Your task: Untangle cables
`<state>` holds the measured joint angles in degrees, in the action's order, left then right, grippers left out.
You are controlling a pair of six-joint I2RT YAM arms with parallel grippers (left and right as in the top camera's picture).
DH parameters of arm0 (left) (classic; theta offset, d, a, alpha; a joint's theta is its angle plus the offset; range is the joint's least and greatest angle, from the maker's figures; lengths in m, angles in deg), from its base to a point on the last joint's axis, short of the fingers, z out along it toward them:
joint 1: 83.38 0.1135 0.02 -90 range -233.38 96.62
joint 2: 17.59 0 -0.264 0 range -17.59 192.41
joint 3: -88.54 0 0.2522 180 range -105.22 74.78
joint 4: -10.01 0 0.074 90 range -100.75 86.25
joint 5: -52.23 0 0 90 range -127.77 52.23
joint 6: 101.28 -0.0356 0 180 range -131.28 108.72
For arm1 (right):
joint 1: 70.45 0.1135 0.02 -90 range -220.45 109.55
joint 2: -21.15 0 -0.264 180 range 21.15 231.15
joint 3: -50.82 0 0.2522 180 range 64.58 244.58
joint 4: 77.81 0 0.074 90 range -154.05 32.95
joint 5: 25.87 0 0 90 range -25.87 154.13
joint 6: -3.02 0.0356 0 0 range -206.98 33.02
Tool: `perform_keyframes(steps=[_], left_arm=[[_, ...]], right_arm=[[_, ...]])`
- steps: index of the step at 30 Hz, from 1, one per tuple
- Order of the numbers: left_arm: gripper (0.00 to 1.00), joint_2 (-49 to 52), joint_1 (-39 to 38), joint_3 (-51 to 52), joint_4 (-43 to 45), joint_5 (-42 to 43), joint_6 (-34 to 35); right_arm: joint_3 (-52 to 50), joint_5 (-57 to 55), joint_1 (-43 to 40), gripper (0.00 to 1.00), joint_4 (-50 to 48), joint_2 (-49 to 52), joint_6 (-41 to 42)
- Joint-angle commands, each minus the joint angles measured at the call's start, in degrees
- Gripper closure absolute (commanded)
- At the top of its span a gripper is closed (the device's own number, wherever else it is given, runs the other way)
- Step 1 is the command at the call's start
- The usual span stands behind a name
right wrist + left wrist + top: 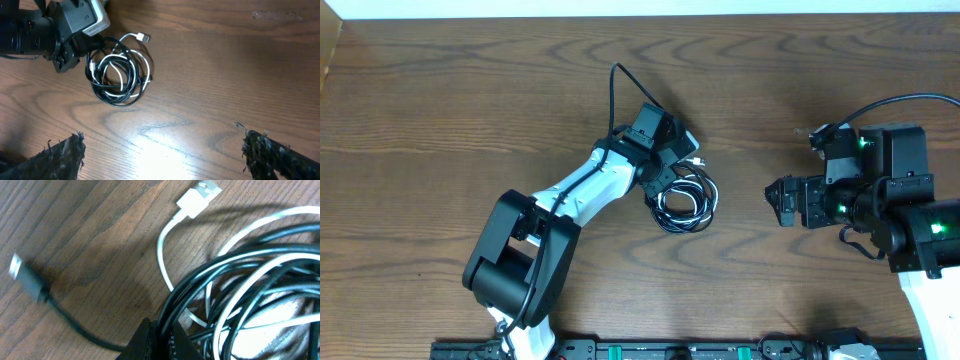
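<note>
The cables [686,200] lie as one tangled coil of black and white cords on the wooden table, just right of my left gripper [665,172]. In the left wrist view that gripper [161,327] is shut on a few black strands at the coil's [250,280] edge. A white plug [200,197] and a black plug [25,277] lie loose on the wood. My right gripper [776,200] stands open, apart from the coil, to its right. From the right wrist the coil [120,75] sits far ahead of the wide jaws of my right gripper [162,150].
The left arm's own thick black cable [616,100] loops above its wrist. The right arm's cable [890,103] arcs at the far right. The table's far edge [640,14] runs along the top. Bare wood lies between the coil and my right gripper.
</note>
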<state>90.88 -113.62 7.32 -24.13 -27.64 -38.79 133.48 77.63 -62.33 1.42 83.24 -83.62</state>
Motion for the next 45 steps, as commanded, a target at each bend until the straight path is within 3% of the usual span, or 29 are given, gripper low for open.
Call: perform_keyframes(steps=[1,6,11,18,25,28,35,45], left_arm=[[0.93,-0.2,-0.1,-0.6,-0.1,-0.3,0.9],[0.92,-7.8,-0.2,-0.6,-0.6,-0.1,6.6],[0.93,-25.5,-2.1,-1.1,-1.1,-0.3,6.9],[0.93,-41.5,-2.4,-1.3,-0.5,0.6,11.2],[0.92,-42.7,-2.4,-1.3,-0.5,4.2,12.7],[0.93,-41.8,-2.4,-1.3,-0.5,4.2,12.7],[0.93,-41.7,-2.4,-1.3,-0.5,4.2,12.6],[0.93,-41.7,-2.4,-1.3,-0.5,4.2,12.6]], right_arm=[[1.4,0.6,0.6,0.01,0.2,-0.5,-0.9],[1.4,0.5,0.6,0.01,0.1,-0.5,-0.9],[1.4,0.6,0.6,0.01,-0.1,-0.5,-0.8],[1.4,3.9,0.6,0.01,-0.1,-0.1,-0.4],[1.1,5.5,2.5,0.01,-0.8,4.3,-0.5],[1.1,5.4,5.9,0.01,-3.9,7.6,-4.6],[1.1,-14.9,19.4,0.01,-12.7,12.2,-16.7],[1.1,-17.0,20.1,0.01,-22.8,21.2,-15.9]])
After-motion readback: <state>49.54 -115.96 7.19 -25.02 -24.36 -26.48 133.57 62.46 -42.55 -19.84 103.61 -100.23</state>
